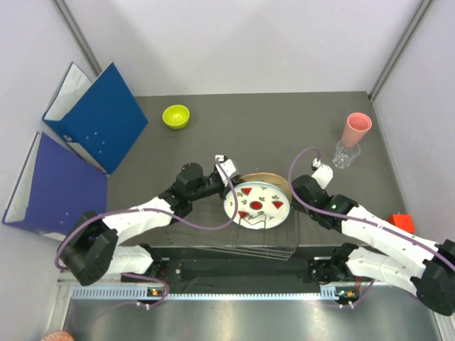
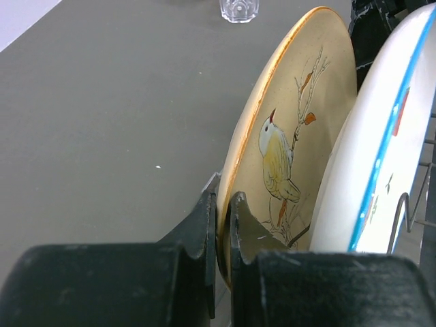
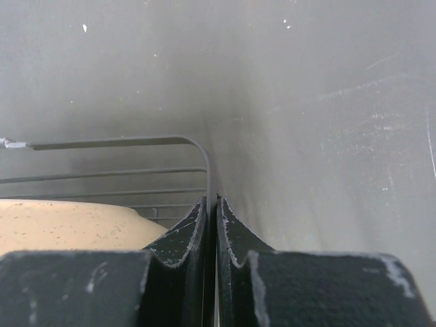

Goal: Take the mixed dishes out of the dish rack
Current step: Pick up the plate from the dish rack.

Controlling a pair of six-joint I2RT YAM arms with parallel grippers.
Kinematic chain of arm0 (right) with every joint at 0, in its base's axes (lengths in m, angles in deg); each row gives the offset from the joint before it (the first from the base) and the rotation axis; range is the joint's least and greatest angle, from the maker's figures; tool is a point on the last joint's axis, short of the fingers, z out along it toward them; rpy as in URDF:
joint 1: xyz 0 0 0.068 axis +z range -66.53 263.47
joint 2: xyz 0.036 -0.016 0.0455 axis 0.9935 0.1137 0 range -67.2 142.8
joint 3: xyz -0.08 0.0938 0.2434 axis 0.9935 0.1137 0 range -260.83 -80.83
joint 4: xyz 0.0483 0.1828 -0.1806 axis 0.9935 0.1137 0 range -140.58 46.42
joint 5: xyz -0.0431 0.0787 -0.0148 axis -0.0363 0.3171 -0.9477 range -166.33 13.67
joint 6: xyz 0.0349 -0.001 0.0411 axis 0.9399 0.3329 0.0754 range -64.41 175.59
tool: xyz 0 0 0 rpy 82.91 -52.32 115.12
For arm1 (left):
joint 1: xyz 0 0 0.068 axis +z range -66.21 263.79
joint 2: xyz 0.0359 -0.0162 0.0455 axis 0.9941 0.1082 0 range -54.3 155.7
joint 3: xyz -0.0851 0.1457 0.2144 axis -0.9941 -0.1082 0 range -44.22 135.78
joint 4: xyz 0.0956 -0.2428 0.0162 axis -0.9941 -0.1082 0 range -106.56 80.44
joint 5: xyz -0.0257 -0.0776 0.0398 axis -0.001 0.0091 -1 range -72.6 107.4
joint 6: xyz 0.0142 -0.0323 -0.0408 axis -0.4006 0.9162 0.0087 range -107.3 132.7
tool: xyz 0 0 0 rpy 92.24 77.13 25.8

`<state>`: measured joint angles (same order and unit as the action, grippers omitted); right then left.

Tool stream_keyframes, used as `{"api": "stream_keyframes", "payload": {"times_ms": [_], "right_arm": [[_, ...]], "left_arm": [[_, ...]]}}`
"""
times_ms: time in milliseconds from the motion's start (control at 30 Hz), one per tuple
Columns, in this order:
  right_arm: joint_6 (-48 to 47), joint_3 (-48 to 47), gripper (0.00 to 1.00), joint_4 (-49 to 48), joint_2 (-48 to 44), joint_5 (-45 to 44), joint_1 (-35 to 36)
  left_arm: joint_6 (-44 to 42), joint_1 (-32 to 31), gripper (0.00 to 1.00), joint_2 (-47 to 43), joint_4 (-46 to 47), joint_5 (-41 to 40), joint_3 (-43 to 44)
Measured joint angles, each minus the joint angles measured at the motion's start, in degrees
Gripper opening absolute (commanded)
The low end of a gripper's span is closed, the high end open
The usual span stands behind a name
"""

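Observation:
The black wire dish rack (image 1: pixel 274 245) sits between my arms with two plates standing in it. The white plate with red marks (image 1: pixel 257 202) leans in front, and the orange-tan plate (image 1: pixel 269 177) stands behind it. My left gripper (image 1: pixel 229 170) is shut on the left rim of the orange-tan plate (image 2: pixel 293 136), which bears a bird drawing; the white plate (image 2: pixel 381 150) stands just beside it. My right gripper (image 3: pixel 211 204) is shut on an upright wire of the dish rack (image 3: pixel 136 142) at its right end, next to the tan plate (image 3: pixel 68 225).
On the table stand a lime-green bowl (image 1: pixel 176 116) at the back left, and a pink cup (image 1: pixel 355 129) with a clear glass tumbler (image 1: pixel 345 155) at the back right. Blue binders (image 1: pixel 99 117) lean at the left. An orange-red block (image 1: pixel 400 222) lies at the right edge.

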<state>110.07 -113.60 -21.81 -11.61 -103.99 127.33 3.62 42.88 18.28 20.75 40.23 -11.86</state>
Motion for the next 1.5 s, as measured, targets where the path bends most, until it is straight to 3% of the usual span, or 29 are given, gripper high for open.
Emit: {"api": "stream_keyframes", "payload": {"times_ms": [267, 833, 1033, 1133, 1167, 1267, 1500], "right_arm": [[0.2, 0.7, 0.0, -1.1, -0.7, -0.3, -0.2], [1.9, 6.5, 0.02, -6.2, -9.1, 0.9, -0.1], [1.7, 6.5, 0.18, -6.2, -9.1, 1.1, -0.1], [2.1, 6.5, 0.32, -6.6, -9.4, 1.4, -0.1], [2.2, 6.5, 0.41, -6.7, -9.4, 1.5, -0.1], [1.7, 6.9, 0.5, -8.1, -9.4, 0.7, -0.2], [1.2, 8.0, 0.53, -8.2, -9.0, -1.0, -0.5]], "left_arm": [[0.0, -0.8, 0.0, -2.8, 1.7, -1.9, -2.9], [-0.9, -1.9, 0.0, -8.7, -4.3, -3.3, -3.6], [-0.9, -2.1, 0.0, -8.7, -4.5, -3.7, -3.6], [-0.9, -2.1, 0.0, -8.7, -4.5, -3.7, -3.6], [-0.9, -2.2, 0.0, -8.7, -4.5, -3.7, -3.6], [-0.9, -1.8, 0.0, -8.7, -5.0, -4.6, -3.6], [-0.9, -1.8, 0.0, -8.9, -5.2, -4.5, -3.6]]}}
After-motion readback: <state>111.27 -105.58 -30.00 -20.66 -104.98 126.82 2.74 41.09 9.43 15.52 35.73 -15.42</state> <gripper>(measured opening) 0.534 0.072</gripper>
